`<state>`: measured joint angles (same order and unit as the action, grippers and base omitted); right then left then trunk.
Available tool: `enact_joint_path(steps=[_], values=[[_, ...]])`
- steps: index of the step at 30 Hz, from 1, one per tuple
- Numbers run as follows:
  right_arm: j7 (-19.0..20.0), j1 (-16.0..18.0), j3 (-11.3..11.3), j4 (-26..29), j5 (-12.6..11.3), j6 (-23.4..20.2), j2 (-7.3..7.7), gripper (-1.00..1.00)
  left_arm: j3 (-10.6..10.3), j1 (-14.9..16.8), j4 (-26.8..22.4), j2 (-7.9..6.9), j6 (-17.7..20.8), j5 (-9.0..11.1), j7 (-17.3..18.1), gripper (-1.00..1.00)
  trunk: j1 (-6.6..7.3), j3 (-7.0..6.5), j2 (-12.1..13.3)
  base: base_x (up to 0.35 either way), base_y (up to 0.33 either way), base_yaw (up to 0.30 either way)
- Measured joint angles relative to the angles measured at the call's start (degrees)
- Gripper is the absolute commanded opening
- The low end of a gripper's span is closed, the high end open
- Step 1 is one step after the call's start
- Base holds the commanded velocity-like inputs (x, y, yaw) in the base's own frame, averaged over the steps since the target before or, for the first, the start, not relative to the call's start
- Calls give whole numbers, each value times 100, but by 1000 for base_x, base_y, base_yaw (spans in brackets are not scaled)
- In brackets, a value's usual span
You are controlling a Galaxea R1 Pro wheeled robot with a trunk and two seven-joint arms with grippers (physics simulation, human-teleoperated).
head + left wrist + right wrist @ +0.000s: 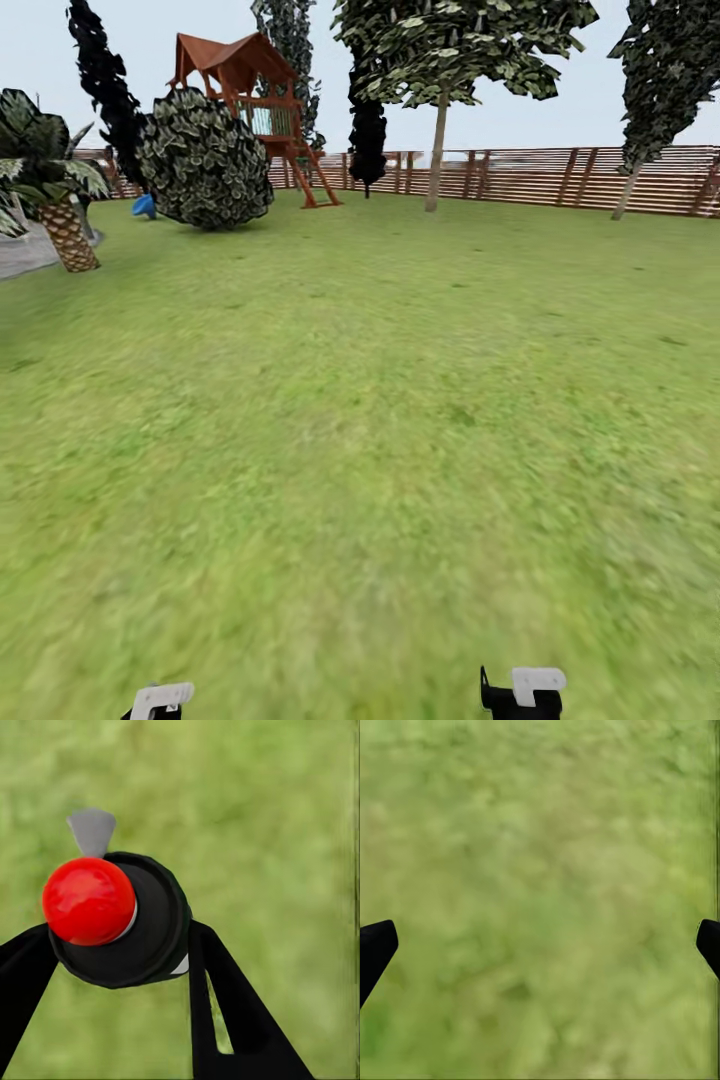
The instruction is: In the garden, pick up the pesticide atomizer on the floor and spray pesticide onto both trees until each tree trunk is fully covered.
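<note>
A: What shows from the head?
B: Lawn (360, 450), a fence (560, 178) and a tree (437, 150) far ahead of both claws, whose tips peek in below.

A: And the left wrist?
B: The left claw (120, 945) is closed around the sprayer (127, 922), red knob facing the camera, grass beyond.

A: The right wrist?
B: The right claw (544, 941) is spread wide, holding nothing, over grass.

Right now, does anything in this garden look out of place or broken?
Nothing stands out. The lawn is unbroken, the fence and playhouse stand upright, and the left gripper grips the atomizer.
</note>
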<state>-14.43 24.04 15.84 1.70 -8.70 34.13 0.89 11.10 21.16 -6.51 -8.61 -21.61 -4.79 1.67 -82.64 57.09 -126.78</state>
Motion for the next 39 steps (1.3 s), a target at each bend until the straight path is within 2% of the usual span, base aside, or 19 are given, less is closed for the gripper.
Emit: enact_joint_path(steps=[7,10,12,22,39], values=[[-1,0,0,0,0,0,0,100,9,1,5,0,-8,36,0,-100,0,0,0,339,0,-300],[-2,0,0,0,0,0,0,100,16,0,5,-5,-16,284,7,-100,0,0,0,339,0,-300],[1,0,0,0,0,0,0,100,12,1,11,-6,-15,339,11,-100,0,0,0,339,0,-300],[-1,0,4,0,0,0,0,100,6,-1,14,-5,-21,352,16,-100,0,0,0,339,0,-296],[28,1,17,-18,18,-9,-1,100,5,-2,21,-9,-18,352,16,-100,0,0,0,339,0,-17]])
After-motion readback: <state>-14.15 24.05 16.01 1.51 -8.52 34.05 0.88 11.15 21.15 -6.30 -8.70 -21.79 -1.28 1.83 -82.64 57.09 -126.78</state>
